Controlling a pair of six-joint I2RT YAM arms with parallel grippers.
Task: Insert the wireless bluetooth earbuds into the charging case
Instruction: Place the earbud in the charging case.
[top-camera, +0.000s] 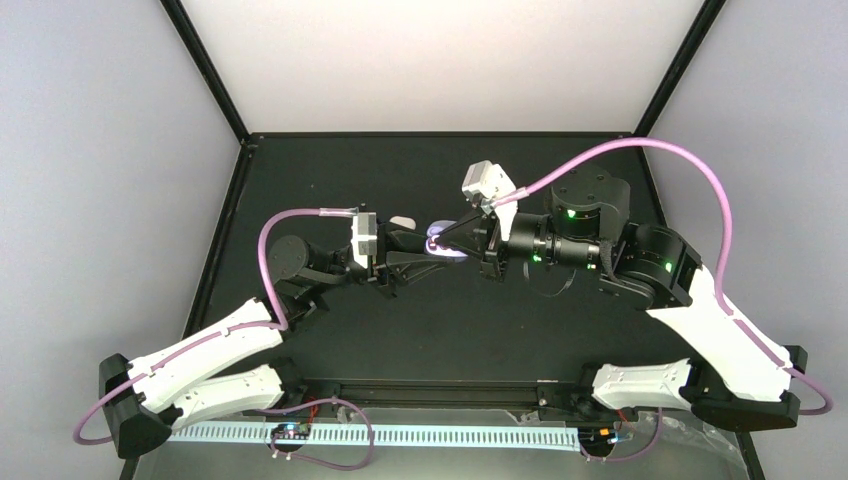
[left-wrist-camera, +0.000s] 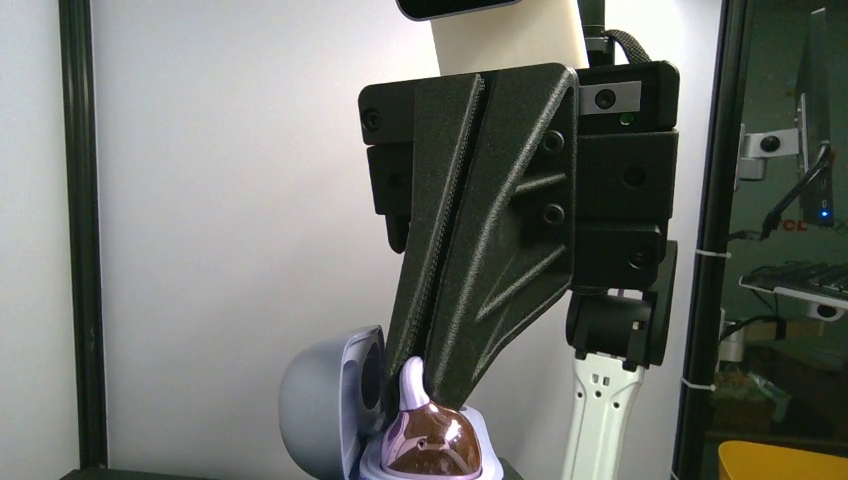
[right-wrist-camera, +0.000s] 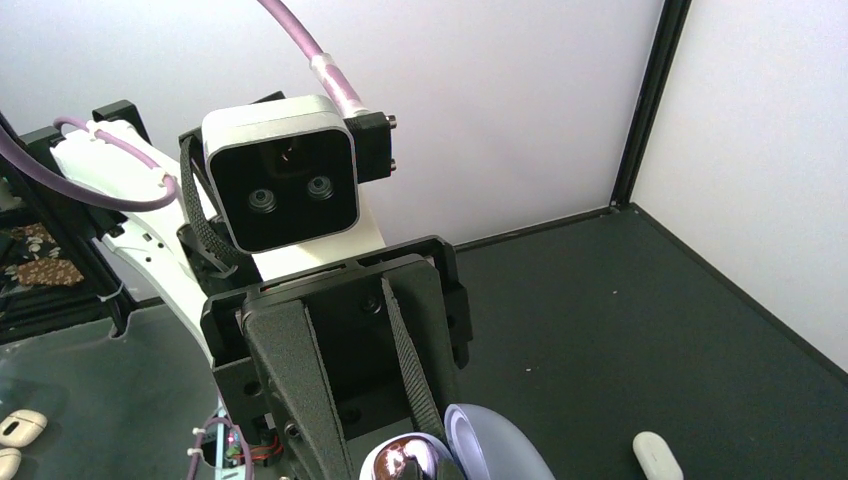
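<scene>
Top view: left arm reaches from the near-left corner to mid-tabletop, forearm low; the right arm folds in from the near-right corner, wrist turned toward the left arm. The left end effector (top-camera: 430, 253) and right end effector (top-camera: 446, 238) meet at the open case (top-camera: 448, 254), which is held above the middle of the tabletop (top-camera: 560, 330). A small white piece, probably the second earbud (top-camera: 402, 221), lies just toward the far edge. Left wrist view: the right end effector's fingers are pressed together and point down, their tips on the white tip of the first earbud (left-wrist-camera: 428, 445). That earbud sits in a lavender well with the lid up beside it. Pinching or only pushing: cannot tell. Right wrist view: the left end effector appears clamped on the case body; the second earbud lies apart on the tabletop. Step in hand, by judgement: seating the first earbud. Next move: release and lift clear without dragging it out, then collect the second earbud.
</scene>
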